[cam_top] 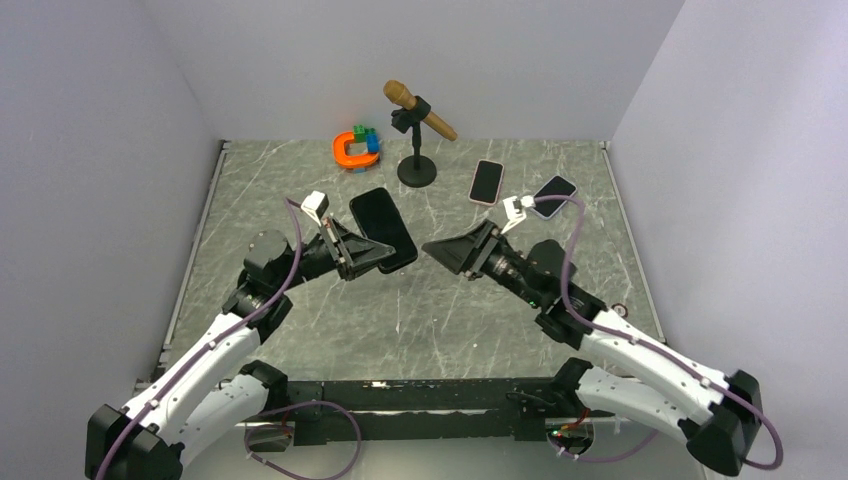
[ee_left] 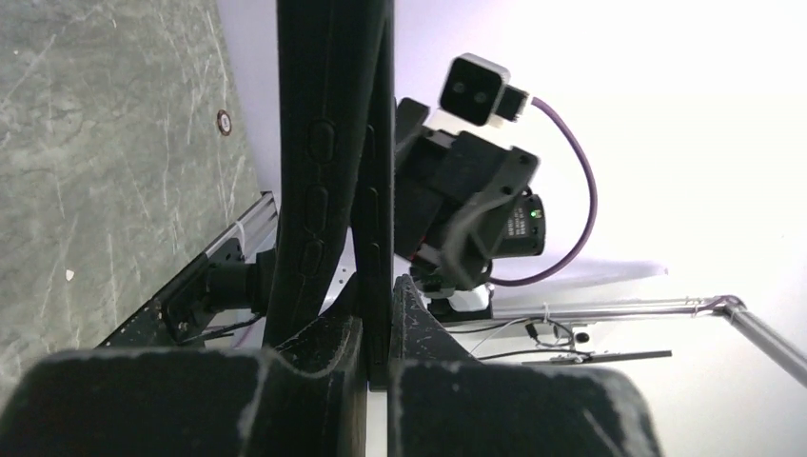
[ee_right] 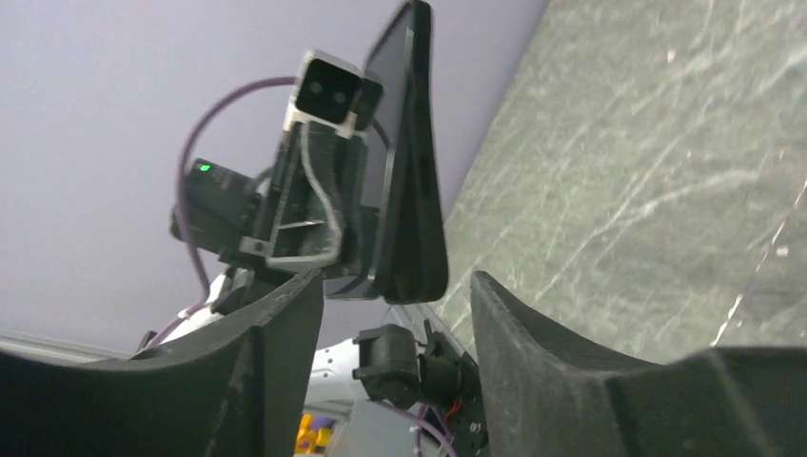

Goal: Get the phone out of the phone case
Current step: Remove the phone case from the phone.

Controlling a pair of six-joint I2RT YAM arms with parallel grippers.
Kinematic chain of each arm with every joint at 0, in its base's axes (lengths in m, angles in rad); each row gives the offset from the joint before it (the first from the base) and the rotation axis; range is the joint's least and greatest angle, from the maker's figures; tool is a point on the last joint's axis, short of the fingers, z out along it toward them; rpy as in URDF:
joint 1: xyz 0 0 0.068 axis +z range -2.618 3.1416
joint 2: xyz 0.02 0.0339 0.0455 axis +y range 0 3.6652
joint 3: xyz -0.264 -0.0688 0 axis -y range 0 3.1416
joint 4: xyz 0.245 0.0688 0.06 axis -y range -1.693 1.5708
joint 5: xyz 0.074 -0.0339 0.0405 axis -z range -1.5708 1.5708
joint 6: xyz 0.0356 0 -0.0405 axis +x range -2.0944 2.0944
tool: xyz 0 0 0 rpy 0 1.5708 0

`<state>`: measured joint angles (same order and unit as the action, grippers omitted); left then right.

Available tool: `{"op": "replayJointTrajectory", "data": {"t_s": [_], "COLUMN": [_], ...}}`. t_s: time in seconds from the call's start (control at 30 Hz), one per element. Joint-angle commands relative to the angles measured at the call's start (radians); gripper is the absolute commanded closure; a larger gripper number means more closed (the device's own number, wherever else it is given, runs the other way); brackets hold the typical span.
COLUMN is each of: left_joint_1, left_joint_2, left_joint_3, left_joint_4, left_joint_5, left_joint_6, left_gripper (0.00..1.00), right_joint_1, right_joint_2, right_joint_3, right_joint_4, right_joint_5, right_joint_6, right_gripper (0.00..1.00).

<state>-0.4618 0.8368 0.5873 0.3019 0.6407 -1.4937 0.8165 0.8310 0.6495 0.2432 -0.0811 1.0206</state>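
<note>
No legible text, brand, number or sign appears in any view. A small printed label (ee_left: 519, 227) on the right arm (ee_left: 466, 190), beside a green light (ee_left: 536, 213), is too fine to read.

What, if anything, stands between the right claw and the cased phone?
Nothing visible does. The open right claw faces the cased phone, which the left claw holds up off the table, with only open air between them.
</note>
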Motion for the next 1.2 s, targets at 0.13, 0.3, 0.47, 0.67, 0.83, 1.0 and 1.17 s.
{"op": "replayJointTrajectory", "data": {"t_s": [0.13,0.3,0.47,0.67,0.83,1.0,1.17], "left_joint_1": [0.02,0.025,0.025,0.025,0.022,0.009,-0.017], "left_joint_2": [-0.074,-0.088,-0.085,-0.087,-0.103,-0.153,-0.176], "left_joint_3": [0.012,0.009,0.01,0.011,-0.011,-0.041,-0.053], "left_joint_4": [0.091,0.08,0.101,0.105,0.139,0.1,0.093], "left_joint_5": [-0.084,-0.1,-0.101,-0.091,-0.07,-0.072,-0.071], "left_joint_6": [-0.105,-0.117,-0.131,-0.14,-0.165,-0.165,-0.177], "left_gripper": [1.0,1.0,1.0,1.0,1.0,1.0,1.0], "right_joint_1": [0.065,0.084,0.091,0.115,0.127,0.126,0.123], "right_joint_2": [0.119,0.151,0.176,0.305,0.437,0.518,0.599], "right_joint_3": [-0.06,-0.086,-0.114,-0.058,-0.007,0.037,0.106], "right_joint_4": [0.228,0.32,0.427,0.538,0.662,0.727,0.67], "right_joint_5": [0.03,0.037,0.042,0.006,-0.025,-0.008,0.057], "right_joint_6": [0.038,0.06,0.099,0.134,0.161,0.125,0.093], "right_gripper": [0.43,0.44,0.45,0.47,0.7,0.95,1.0]}}
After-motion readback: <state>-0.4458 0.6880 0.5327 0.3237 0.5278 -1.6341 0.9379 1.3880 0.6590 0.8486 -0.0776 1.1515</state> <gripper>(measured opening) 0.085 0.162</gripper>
